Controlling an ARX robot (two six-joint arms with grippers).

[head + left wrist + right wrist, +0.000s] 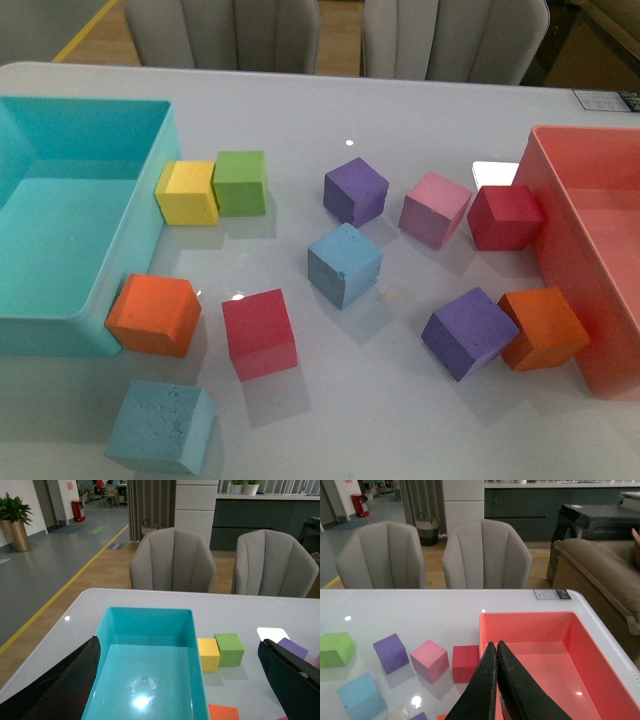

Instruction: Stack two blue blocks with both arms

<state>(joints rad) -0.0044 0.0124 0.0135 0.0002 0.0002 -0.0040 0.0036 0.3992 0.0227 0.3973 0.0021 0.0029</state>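
Closest to the front camera lies one blue block (160, 428), flat on the white table (400, 110) at about seven o'clock from the table's middle, touching nothing. An orange cube (154, 315) sits at twelve o'clock from it, up against the turquoise bin (50, 335), and a red cube (259, 333) sits at about one o'clock from it.

The second blue block (344, 264) rests near the middle of the table, turned cornerwise and also touching nothing. A purple cube (355, 191) is at twelve o'clock from it and a pink cube (434, 208) at about two o'clock.

At ten o'clock a yellow cube (187, 192) and a green cube (240, 183) stand side by side, touching, with the yellow one against the turquoise bin's wall. Towards three o'clock a dark red cube (504, 217) sits just beside the coral bin (560, 250). At four o'clock a second purple cube (468, 333) touches a second orange cube (543, 328), which is just beside that bin.

The left gripper (178, 645) is held level, short of the turquoise bin, its fingers spread wide with nothing between them. The right gripper (495, 647) shows against the coral bin's near corner, fingers pressed together and holding nothing.
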